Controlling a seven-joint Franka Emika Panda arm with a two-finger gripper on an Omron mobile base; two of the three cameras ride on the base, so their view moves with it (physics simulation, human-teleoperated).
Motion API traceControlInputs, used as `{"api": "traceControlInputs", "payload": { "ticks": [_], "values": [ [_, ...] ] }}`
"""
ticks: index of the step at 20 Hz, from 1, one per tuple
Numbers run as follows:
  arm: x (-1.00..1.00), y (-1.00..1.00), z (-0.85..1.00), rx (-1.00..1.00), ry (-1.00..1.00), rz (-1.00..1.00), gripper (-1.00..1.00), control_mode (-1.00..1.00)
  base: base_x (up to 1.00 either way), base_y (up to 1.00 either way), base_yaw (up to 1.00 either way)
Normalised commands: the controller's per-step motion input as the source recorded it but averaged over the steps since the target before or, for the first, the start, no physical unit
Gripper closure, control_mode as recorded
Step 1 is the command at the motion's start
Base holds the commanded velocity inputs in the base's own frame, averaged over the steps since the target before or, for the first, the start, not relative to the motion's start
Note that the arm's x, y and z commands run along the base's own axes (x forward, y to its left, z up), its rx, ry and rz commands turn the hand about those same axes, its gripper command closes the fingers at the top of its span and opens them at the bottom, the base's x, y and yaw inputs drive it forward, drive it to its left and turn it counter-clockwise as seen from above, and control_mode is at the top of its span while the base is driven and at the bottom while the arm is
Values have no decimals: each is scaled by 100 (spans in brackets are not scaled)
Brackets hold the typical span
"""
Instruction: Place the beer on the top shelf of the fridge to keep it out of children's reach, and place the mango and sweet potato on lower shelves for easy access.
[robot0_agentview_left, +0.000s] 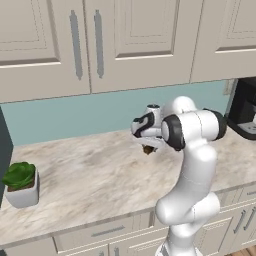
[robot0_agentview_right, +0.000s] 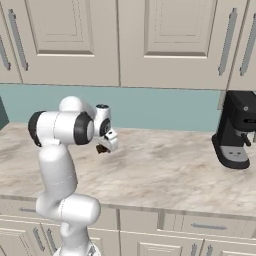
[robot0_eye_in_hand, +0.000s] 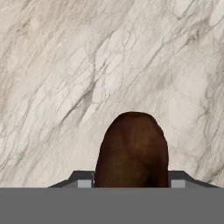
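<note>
Sweet potato (robot0_eye_in_hand: 132, 151) between gripper (robot0_eye_in_hand: 131, 179) fingers

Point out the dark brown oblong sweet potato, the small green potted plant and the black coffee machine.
Dark brown oblong sweet potato (robot0_eye_in_hand: 132, 151), hand view, middle of its body.
Small green potted plant (robot0_agentview_left: 20, 176), left base view, its leaves.
Black coffee machine (robot0_agentview_right: 239, 129), right base view, its front.

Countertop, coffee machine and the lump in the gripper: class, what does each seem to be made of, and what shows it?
Countertop: looks like polished marble or a marble-look laminate, pale beige with grey veining.
Coffee machine: seemingly black plastic with a grey metal-like tray, smooth and slightly glossy.
Sweet potato: organic vegetable with matte, reddish-brown skin, rounded, clamped in the gripper.
</note>
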Motion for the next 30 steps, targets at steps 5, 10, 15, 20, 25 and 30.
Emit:
{"api": "traceControlInputs", "payload": {
  "ticks": [5,10,15,20,25,30],
  "values": [
    [-100,-66,-9,0,-11,0,100,-100,0,0,0],
    [-95,-61,2,0,-17,0,100,-100,0,0,0],
    [-73,-37,73,1,-10,1,100,-100,0,0,0],
    [-56,-6,100,0,-5,4,100,-100,0,0,0],
    [-48,0,100,0,-4,8,100,-100,0,0,0],
    [-46,0,100,0,-5,11,100,-100,0,0,0]
  ]
}}
